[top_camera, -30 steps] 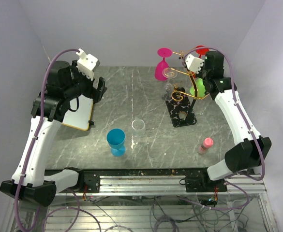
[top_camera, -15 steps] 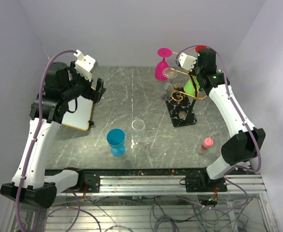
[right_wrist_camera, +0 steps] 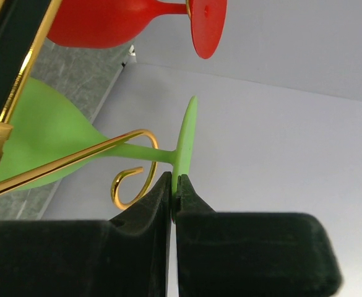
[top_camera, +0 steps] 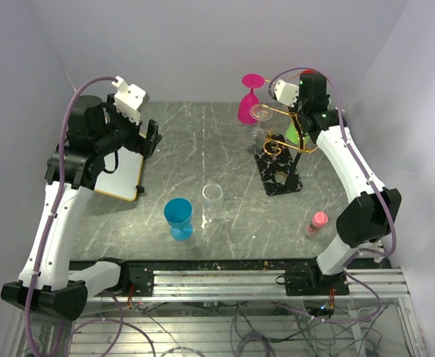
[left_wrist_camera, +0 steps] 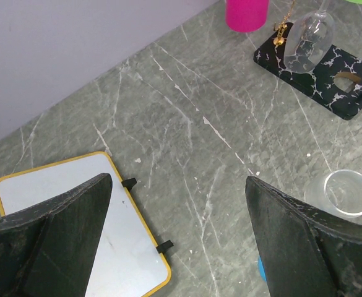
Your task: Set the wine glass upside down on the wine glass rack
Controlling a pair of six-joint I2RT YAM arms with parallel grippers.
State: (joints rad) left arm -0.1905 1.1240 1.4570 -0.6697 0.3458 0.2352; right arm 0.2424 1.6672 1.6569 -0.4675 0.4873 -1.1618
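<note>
The green wine glass (right_wrist_camera: 51,133) is clamped by its foot in the right jaws, its bowl partly hidden behind the wine glass rack (top_camera: 288,183). The left jaws are held wide apart.

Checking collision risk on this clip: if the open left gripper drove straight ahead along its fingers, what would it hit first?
Most likely the wine glass rack and its hanging glasses, or the wall beyond. The left gripper points nearly level, high above the table, touching nothing, though depth is unclear.
</note>
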